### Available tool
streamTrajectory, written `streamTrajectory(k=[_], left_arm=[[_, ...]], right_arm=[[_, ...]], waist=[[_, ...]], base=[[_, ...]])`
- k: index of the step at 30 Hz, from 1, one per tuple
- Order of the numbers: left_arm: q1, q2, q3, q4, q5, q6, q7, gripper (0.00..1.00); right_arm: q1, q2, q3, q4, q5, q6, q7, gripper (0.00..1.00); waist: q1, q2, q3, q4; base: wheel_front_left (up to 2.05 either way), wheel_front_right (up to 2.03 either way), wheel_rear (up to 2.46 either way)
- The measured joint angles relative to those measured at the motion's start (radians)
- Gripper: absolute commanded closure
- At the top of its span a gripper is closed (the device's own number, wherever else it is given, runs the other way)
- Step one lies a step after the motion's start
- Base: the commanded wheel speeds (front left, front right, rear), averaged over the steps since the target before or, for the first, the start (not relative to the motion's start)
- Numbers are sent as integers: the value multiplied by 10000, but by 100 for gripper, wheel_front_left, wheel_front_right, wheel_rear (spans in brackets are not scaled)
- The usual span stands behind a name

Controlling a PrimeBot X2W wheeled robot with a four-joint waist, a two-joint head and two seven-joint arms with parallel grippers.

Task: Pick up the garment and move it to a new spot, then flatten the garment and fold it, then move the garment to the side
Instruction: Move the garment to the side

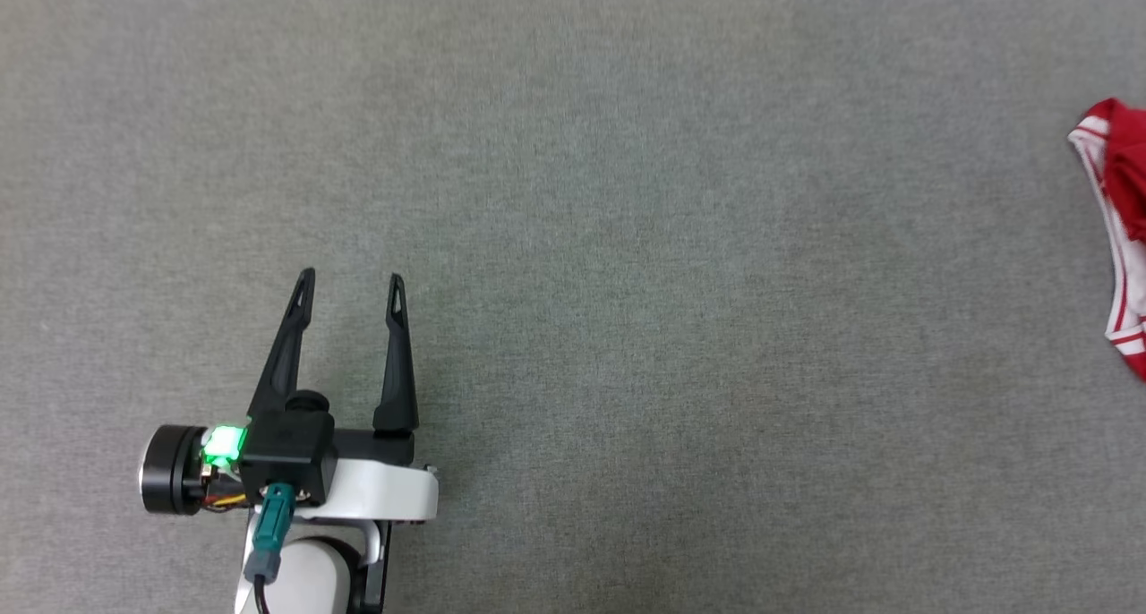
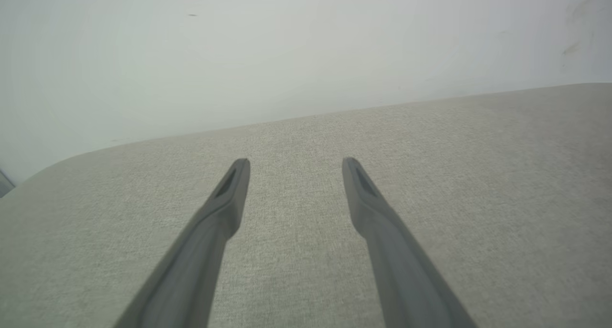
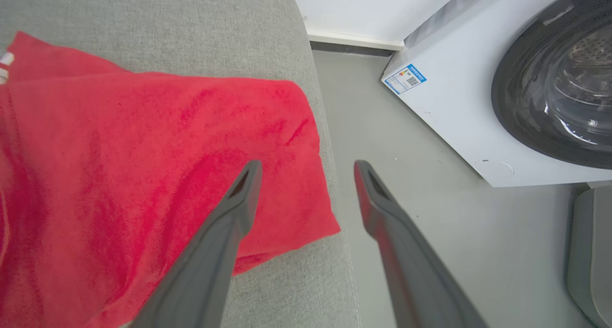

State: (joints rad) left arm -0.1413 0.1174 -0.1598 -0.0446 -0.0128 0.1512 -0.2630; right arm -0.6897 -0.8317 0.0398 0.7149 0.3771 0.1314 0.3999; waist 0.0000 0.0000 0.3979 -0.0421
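The garment [image 1: 1119, 229], red with white striped trim, lies at the far right edge of the grey surface in the head view. Seen from the right wrist, the garment [image 3: 143, 165] is a flat red fold reaching the surface's side edge. My right gripper [image 3: 308, 168] hovers open above that fold's corner and the edge, nothing between its fingers. My left gripper [image 1: 351, 285] stands open over bare grey fabric at the lower left, far from the garment; in its own wrist view the left gripper [image 2: 295, 163] is empty too.
The grey fabric surface [image 1: 627, 238] ends at a rounded edge [image 3: 330, 184] beside the garment. Beyond it is pale floor [image 3: 430, 175] and a white washing machine [image 3: 478, 103] with a dark round door. A white wall [image 2: 239, 55] backs the surface.
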Motion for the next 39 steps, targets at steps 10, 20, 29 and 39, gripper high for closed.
streamTrajectory(k=[10, 20, 29, 39], left_arm=[[853, -13, 121, 84, -96, 94, 0, 0], [1661, -35, 282, 169, -186, 113, 0, 0], [2111, -23, 343, 341, -213, 56, 0, 0], [2402, 0, 382, 543, -242, -31, 0, 0]], right_arm=[[636, 848, -1003, -1709, -1319, 0, -3122, 0], [2071, 3591, -2679, -4422, -2968, -2, -6142, 0], [4255, 5962, -2115, -6752, -3438, 0, -6606, 0], [6188, 7325, -1494, -6961, -3108, -2, -6627, 0]], waist=[[-1, 0, -1352, 63], [-2, 1, -2485, 458], [-2, 0, -3278, 886], [-2, 1, -3875, 1139]], base=[[0, 0, 0], [0, 0, 0], [0, 0, 0], [0, 0, 0]])
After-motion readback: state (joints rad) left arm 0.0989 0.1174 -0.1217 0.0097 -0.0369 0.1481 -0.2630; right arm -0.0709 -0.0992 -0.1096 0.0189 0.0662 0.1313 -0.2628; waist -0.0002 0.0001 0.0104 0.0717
